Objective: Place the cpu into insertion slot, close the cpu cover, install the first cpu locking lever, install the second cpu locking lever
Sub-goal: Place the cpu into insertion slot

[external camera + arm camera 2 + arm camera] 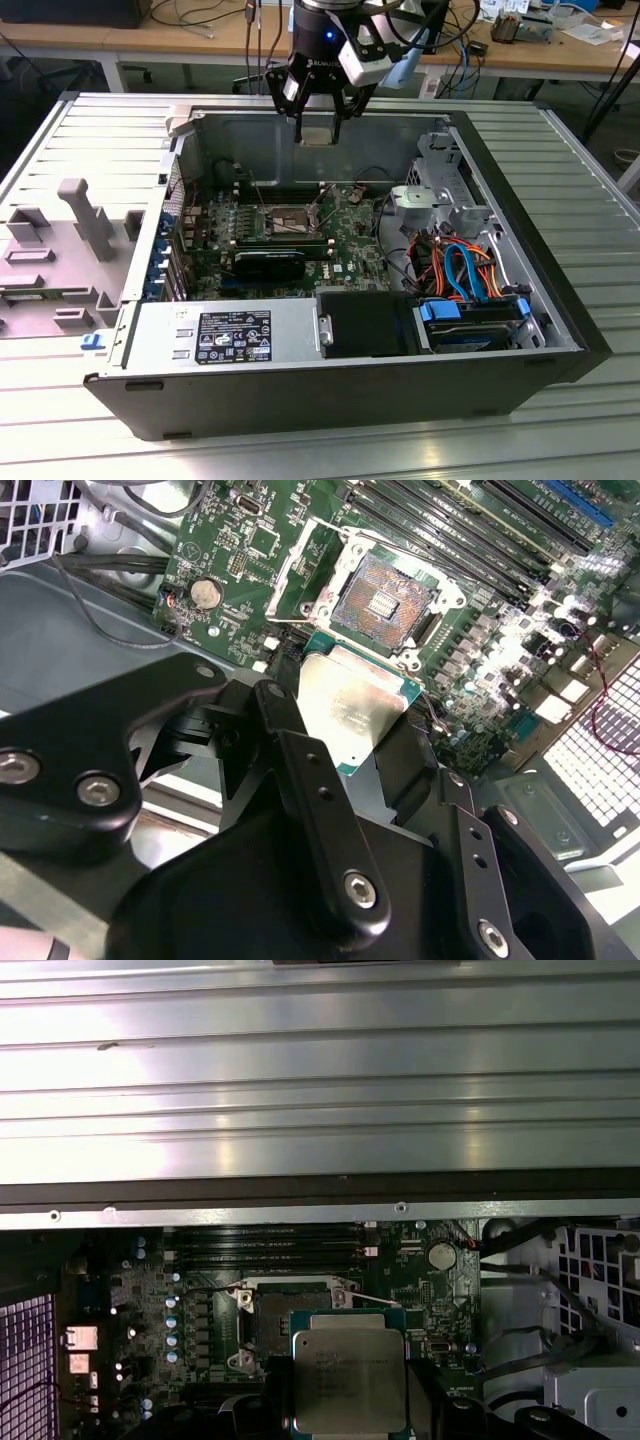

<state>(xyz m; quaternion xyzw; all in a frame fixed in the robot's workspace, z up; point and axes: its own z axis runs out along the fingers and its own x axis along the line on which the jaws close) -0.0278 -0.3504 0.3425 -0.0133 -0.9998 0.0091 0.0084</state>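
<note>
In the exterior view we see the arm (325,30) enter at twelve o'clock and hang straight down, wrist upright, with the gripper (318,135) pointing toward six o'clock. We find its two black fingers (296,115) drawn in on a flat chip (318,130), one at the chip's nine o'clock edge and the other at its three o'clock edge. In both wrist views we see the jointed black fingers (300,760) (422,1400) pressed against opposite edges of the chip (350,715) (350,1380), its top face bare between them.

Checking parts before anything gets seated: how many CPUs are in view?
1. The cpu is held by the gripper above the motherboard, not in the bare insertion slot. Others could be hidden elsewhere in the case.
</note>
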